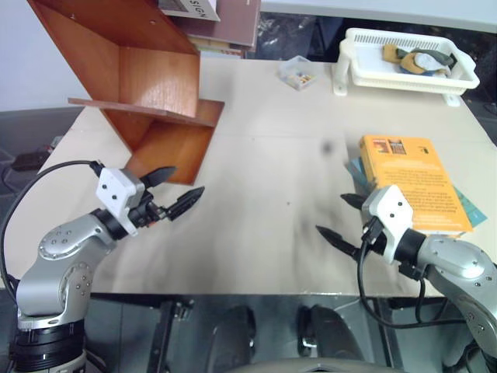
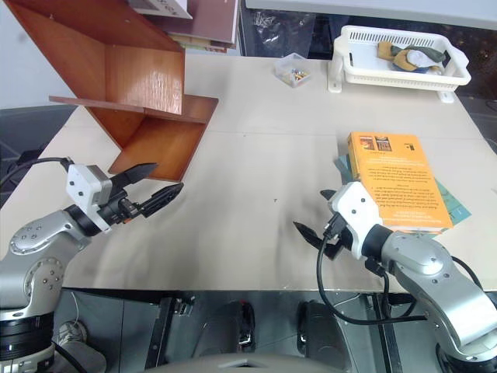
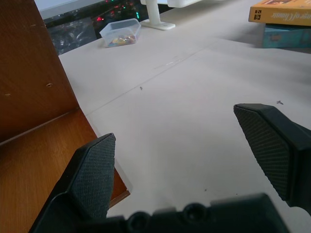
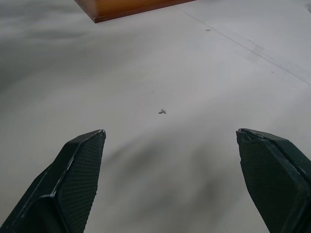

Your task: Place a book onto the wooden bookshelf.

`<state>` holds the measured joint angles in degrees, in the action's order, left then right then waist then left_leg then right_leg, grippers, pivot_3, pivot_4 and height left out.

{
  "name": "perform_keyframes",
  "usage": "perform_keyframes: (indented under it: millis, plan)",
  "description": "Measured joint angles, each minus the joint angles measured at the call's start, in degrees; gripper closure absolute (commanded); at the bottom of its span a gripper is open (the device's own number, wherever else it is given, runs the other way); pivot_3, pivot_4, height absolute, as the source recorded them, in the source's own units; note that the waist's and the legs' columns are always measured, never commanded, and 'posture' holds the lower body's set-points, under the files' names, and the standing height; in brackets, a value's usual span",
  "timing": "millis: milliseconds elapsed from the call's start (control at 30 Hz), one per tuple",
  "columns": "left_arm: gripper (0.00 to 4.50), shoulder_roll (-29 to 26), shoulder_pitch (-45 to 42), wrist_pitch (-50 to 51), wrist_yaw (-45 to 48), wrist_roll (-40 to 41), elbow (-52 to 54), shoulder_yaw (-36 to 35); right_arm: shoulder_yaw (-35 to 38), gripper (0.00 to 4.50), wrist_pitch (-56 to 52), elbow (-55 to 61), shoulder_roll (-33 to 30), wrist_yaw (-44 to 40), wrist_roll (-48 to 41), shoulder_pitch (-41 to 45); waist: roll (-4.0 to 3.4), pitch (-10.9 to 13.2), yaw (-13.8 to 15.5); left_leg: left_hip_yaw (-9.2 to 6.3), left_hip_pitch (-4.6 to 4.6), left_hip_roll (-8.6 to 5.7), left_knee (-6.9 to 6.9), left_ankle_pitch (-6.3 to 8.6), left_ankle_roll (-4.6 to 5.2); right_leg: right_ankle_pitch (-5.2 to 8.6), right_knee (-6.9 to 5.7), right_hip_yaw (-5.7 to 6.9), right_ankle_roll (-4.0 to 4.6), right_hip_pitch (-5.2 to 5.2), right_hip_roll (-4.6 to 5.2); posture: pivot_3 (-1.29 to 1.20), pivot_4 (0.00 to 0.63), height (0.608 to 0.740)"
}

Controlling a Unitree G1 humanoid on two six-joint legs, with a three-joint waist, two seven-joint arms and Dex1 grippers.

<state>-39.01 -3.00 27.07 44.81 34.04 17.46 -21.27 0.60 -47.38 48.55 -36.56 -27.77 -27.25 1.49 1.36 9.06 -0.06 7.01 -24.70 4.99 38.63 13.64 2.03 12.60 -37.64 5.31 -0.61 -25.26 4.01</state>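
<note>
While nothing is gripped yet, we are hovering both arms low over the table (image 1: 264, 155) with jaws spread wide and empty: left gripper (image 1: 172, 192) is sitting just off the front corner of the wooden bookshelf (image 1: 147, 85), pointing across the table toward the middle; right gripper (image 1: 342, 217) is hanging near the table's front edge, angled slightly down at bare tabletop, just beside the book's near-left corner. We are seeing the book (image 1: 413, 181) lying flat, cover up, on the right side of the table, resting on a teal book (image 1: 468, 206) whose edge is peeking out beneath it. That stacking is lifting its page edge off the surface, which we are judging should give a finger room to get under. Bookshelf is standing tilted at far left, well apart from the book, so a carry across the table is looking necessary. We are reading this as the pre-grasp stage: right arm is closest and is likely placed for the pick. White basket (image 1: 404, 58) and a small clear box (image 1: 297, 71) are sitting at the far edge, clear of the likely path.
</note>
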Motion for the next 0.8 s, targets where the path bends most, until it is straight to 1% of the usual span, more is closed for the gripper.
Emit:
perform_keyframes:
  millis: [33, 67, 100, 167, 200, 233, 333, 367, 500, 633, 667, 733, 800]
  plan:
    - [0.0, 0.0, 0.0, 0.0, 0.0, 0.0, 0.0, 0.0, 0.0, 0.45, 0.0, 0.0, 0.0, 0.0, 0.0, 0.0, 0.0, 0.0, 0.0, 0.0, 0.0, 0.0, 0.0, 0.0, 0.0, 0.0, 0.0, 0.0, 0.0, 0.0, 0.0, 0.0, 0.15, 0.74]
    - [0.0, 0.0, 0.0, 0.0, 0.04, 0.0, 0.0, 0.0, 0.02, 0.57, 0.0, 0.0, -0.01, 0.0, -0.04, 0.0, 0.0, 0.0, 0.0, 0.0, 0.0, 0.0, 0.0, 0.0, 0.0, 0.0, 0.0, 0.0, 0.0, 0.0, 0.0, 0.0, 0.15, 0.74]
    - [0.0, 0.0, -0.18, 0.19, 0.68, 0.4, -0.04, 0.2, 0.48, 0.82, -0.26, 0.04, -0.01, 0.27, -0.51, 0.0, 0.0, 0.0, 0.01, 0.0, 0.0, 0.0, 0.0, 0.0, 0.0, 0.0, -0.01, 0.0, 0.0, 0.0, 0.0, 0.0, 0.15, 0.74]
    - [0.0, 0.0, -0.64, 0.36, 1.64, 1.3, -0.06, 1.12, 1.19, 1.76, -1.02, 0.2, 0.0, 0.7, -1.09, 0.03, 0.0, 0.0, 0.05, 0.0, 0.0, 0.0, 0.0, 0.0, 0.0, 0.0, 0.0, 0.0, 0.0, 0.0, 0.0, 0.0, 0.15, 0.74]
    - [0.0, 0.01, -0.94, 0.47, 2.26, 1.81, -0.06, 1.55, 1.59, 2.15, -1.27, 0.23, 0.02, 0.87, -1.41, 0.1, 0.0, 0.0, 0.1, 0.0, 0.0, 0.0, 0.01, 0.0, 0.0, 0.0, -0.01, 0.0, 0.0, 0.0, 0.0, 0.0, 0.15, 0.74]
    - [0.0, 0.01, -1.19, 0.54, 2.62, 2.14, -0.06, 1.66, 1.83, 2.68, -1.33, 0.27, 0.02, 1.01, -1.6, 0.15, 0.0, 0.0, 0.11, 0.0, 0.0, 0.0, 0.01, 0.0, 0.0, 0.0, -0.01, 0.0, 0.0, 0.01, 0.0, 0.0, 0.15, 0.74]
    - [0.0, 0.0, -1.8, 0.52, 3.45, 2.16, -0.46, 1.79, 2.26, 4.07, -2.03, 0.57, 0.27, 2.06, -2.29, 0.29, 0.0, 0.0, 0.16, 0.0, 0.01, 0.0, 0.01, 0.0, 0.0, 0.0, -0.02, 0.0, 0.0, 0.0, -0.01, 0.0, 0.15, 0.74]
    - [0.0, -0.03, -2.28, 0.5, 4.01, 2.14, -0.87, 2.25, 2.5, 4.45, -2.34, 0.86, 0.4, 2.75, -2.32, 0.3, 0.0, 0.0, 0.19, 0.0, 0.01, -0.01, 0.01, 0.0, 0.0, 0.0, -0.02, 0.0, 0.0, 0.0, 0.0, 0.0, 0.15, 0.74]
    - [0.0, -0.04, -4.31, 0.12, 5.63, 2.04, -1.06, 4.97, 4.08, 4.45, -3.02, 1.42, -0.11, 4.73, -1.68, 0.12, 0.0, 0.0, 0.62, 0.02, 0.0, -0.03, 0.03, 0.0, 0.0, 0.0, -0.02, -0.01, 0.0, 0.01, 0.01, 0.0, 0.15, 0.74]
    - [0.0, -0.44, -6.28, 0.22, 10.96, 3.67, 0.12, 9.11, 11.21, 4.45, -8.67, 0.61, -5.64, 8.3, 2.07, 0.02, 0.01, 0.0, 1.0, 0.02, -0.03, -0.11, 0.07, 0.0, 0.0, 0.0, 0.0, -0.01, 0.01, 0.02, 0.07, 0.0, 0.15, 0.74]
    - [0.0, -0.49, -7.15, 0.85, 12.77, 5.0, 0.68, 10.43, 14.27, 4.45, -10.84, -0.69, -6.93, 8.61, 2.52, 0.21, 0.01, 0.0, 0.98, 0.02, -0.03, -0.11, 0.08, 0.0, 0.0, -0.01, 0.0, -0.02, 0.01, 0.03, 0.06, 0.0, 0.15, 0.74]
    - [0.0, -0.5, -8.83, 1.89, 14.81, 6.85, 1.93, 11.86, 17.95, 4.45, -13.28, -3.5, -8.53, 8.44, 2.67, 1.45, 0.01, 0.0, 0.89, 0.01, 0.0, -0.11, 0.08, -0.01, 0.01, -0.01, -0.03, -0.03, 0.0, 0.03, 0.04, 0.0, 0.15, 0.74]
    - [0.0, -0.47, -11.08, 2.5, 16.04, 7.78, 2.32, 13.49, 20.15, 4.45, -15.3, -6.53, -10.69, 8.33, 3.13, 2.9, -0.01, 0.0, 0.83, 0.01, 0.04, -0.11, 0.08, -0.01, 0.01, 0.0, -0.09, -0.05, 0.0, 0.03, 0.01, 0.0, 0.15, 0.74]
